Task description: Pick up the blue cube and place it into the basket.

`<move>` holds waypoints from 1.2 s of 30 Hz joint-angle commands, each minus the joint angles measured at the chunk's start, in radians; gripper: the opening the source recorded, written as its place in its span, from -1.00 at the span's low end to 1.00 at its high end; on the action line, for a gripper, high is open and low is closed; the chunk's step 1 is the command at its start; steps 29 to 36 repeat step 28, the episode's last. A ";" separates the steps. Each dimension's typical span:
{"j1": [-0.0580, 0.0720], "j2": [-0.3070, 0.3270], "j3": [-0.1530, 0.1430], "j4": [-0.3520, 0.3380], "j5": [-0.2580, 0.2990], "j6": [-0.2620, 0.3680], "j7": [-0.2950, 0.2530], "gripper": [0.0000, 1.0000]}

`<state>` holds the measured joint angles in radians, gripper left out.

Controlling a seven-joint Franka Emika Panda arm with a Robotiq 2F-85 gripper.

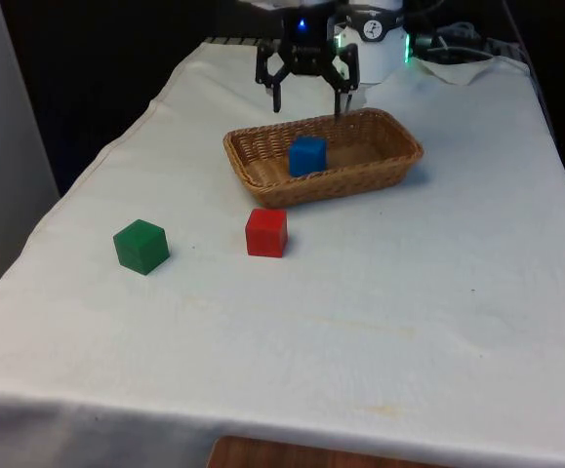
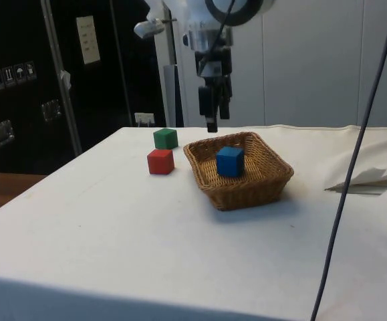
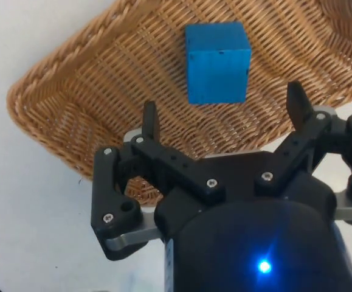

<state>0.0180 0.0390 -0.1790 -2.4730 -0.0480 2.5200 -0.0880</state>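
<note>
Inside wicker basket (image 1: pixel 389 156), blue cube (image 1: pixel 307 156), above it pincer (image 1: pixel 307 100) spread wide, empty

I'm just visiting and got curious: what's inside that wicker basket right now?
A blue cube sits inside the wicker basket, resting on the woven bottom. The basket floor directly beneath the cube is covered. The open gripper hangs above the basket's far rim.

A robotics lab: cloth-draped test table (image 1: pixel 380 292), dark equipment cabinets (image 2: pixel 19 80), hanging cable (image 2: pixel 353 167).
</note>
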 commanded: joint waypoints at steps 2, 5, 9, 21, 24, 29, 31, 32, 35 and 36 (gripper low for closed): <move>0.002 -0.001 0.003 0.040 0.009 -0.044 -0.016 1.00; 0.002 -0.001 0.004 0.060 0.015 -0.062 -0.024 1.00; 0.001 0.001 0.005 0.106 0.030 -0.102 -0.046 1.00; 0.001 0.006 0.002 0.197 0.047 -0.171 -0.085 1.00; 0.002 0.014 0.004 0.235 0.063 -0.206 -0.102 1.00; 0.001 0.019 0.004 0.262 0.059 -0.226 -0.108 1.00; 0.001 0.019 0.004 0.262 0.059 -0.226 -0.108 1.00; 0.001 0.019 0.004 0.262 0.059 -0.226 -0.108 1.00; 0.001 0.019 0.004 0.262 0.059 -0.226 -0.108 1.00; 0.001 0.019 0.004 0.262 0.059 -0.226 -0.108 1.00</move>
